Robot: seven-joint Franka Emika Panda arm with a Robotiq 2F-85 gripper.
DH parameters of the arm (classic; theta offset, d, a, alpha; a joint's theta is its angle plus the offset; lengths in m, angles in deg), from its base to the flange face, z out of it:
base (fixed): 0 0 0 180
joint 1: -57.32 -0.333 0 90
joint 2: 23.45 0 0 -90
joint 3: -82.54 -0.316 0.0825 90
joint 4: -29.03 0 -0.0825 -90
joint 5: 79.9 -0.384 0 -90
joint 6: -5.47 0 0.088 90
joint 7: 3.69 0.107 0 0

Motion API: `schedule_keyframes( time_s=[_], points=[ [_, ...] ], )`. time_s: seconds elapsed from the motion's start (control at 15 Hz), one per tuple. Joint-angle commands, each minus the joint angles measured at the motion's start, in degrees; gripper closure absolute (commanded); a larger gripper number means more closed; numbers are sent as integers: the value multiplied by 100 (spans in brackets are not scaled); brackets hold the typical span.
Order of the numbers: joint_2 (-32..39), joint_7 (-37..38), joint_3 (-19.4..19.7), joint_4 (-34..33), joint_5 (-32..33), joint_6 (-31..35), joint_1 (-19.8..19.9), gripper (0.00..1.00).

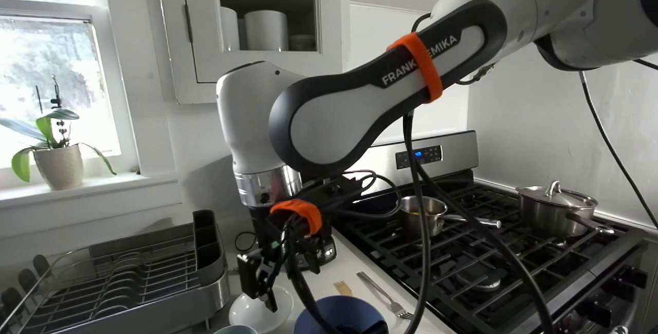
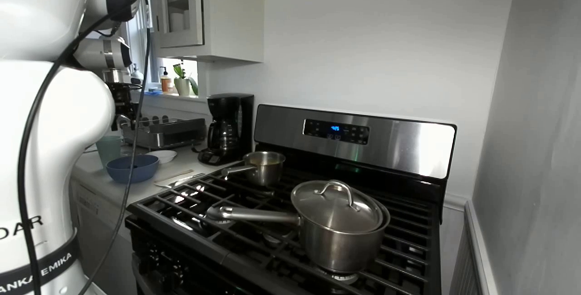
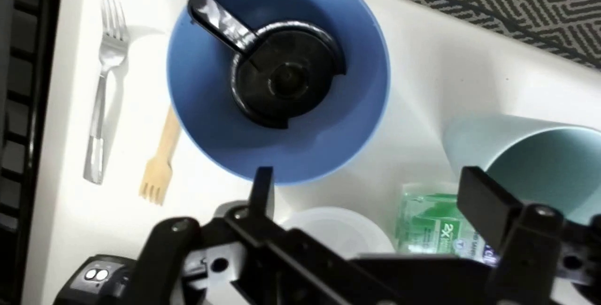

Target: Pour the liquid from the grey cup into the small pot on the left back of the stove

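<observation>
The grey cup, looking pale grey-green, stands upright on the counter right of centre in the wrist view (image 3: 469,138). It also shows in both exterior views (image 2: 109,152) (image 1: 235,330), cut off in one of them. No liquid is visible in it. My gripper (image 3: 368,173) is open and empty above the counter, its right finger overlapping the cup's rim in the wrist view. It also shows in both exterior views (image 1: 289,282) (image 2: 125,120). The small pot (image 1: 419,218) (image 2: 267,173), with yellowish content, stands at the left back of the stove (image 2: 408,145) (image 1: 457,144).
A blue bowl (image 3: 364,89) holding a black lid, a white bowl (image 3: 338,230) and a clear green-labelled package (image 3: 432,225) sit near the cup. A metal fork (image 3: 112,54), wooden fork (image 3: 159,169), coffee maker (image 2: 229,109), dish rack (image 1: 154,298) and larger lidded pot (image 2: 340,240) are around.
</observation>
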Motion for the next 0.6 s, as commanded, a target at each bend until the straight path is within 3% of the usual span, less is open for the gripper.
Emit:
schedule_keyframes(
  time_s=[0.0,0.53],
  points=[
    [419,-378,274,-495,24,455,-277,0],
    [961,-978,468,-840,-233,1098,-432,0]
  ],
)
